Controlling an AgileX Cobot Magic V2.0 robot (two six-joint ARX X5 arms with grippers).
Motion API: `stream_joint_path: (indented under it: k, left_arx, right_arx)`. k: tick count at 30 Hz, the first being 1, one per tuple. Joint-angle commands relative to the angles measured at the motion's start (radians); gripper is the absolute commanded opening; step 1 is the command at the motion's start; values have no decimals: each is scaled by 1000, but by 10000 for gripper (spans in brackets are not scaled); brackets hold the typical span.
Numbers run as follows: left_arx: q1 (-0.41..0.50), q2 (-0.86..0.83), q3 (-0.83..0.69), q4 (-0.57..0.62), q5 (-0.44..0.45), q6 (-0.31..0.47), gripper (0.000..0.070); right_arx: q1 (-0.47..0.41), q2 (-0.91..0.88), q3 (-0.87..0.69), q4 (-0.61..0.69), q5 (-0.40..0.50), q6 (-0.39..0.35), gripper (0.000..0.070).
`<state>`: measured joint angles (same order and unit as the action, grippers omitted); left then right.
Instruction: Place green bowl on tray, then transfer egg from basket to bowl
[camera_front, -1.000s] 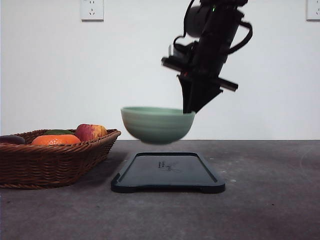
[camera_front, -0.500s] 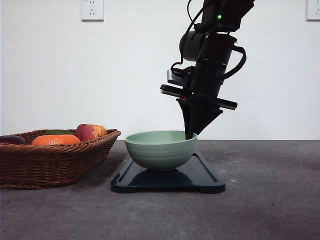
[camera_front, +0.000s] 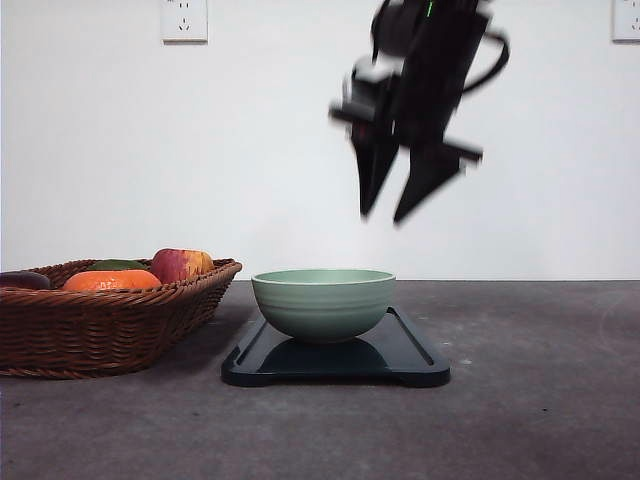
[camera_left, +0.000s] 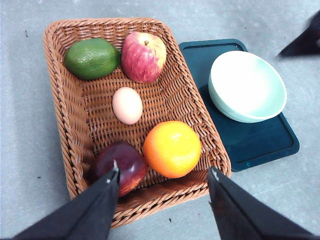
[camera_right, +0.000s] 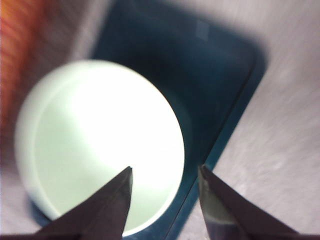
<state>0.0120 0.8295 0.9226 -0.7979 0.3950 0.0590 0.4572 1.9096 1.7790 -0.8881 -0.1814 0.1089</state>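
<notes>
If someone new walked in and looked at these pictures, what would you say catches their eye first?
Probably the green bowl sitting on the dark tray at the centre of the table, with the right claw open in the air above it, blurred by motion. Next, the wicker basket left of the tray, holding an egg among a bright orange, an apple and a green fruit.

Woven wicker on the basket (camera_left: 70, 125), rough and ribbed. The green bowl (camera_front: 322, 301) looks glazed ceramic, softly glossy. The tray (camera_front: 410, 355) reads as dark smooth plastic with a sheen. The egg (camera_left: 127, 105) is smooth and matt. Grey desk (camera_front: 540, 400), dull and slightly speckled.
</notes>
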Motion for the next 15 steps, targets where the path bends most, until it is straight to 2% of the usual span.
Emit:
stream_joint_path:
  k: [1,10,15]
  left_arx:
    - [-1,5,21,5,6,4,350]
    - [-1,5,21,6,6,4,350]
    - [-1,5,21,7,6,3,350]
  right_arx:
    - [5,-19,-30,42,2,-5,256]
    - [5,-333,-450,372,2,-5,255]
    - [4,-517,-690,489,3,-21,255]
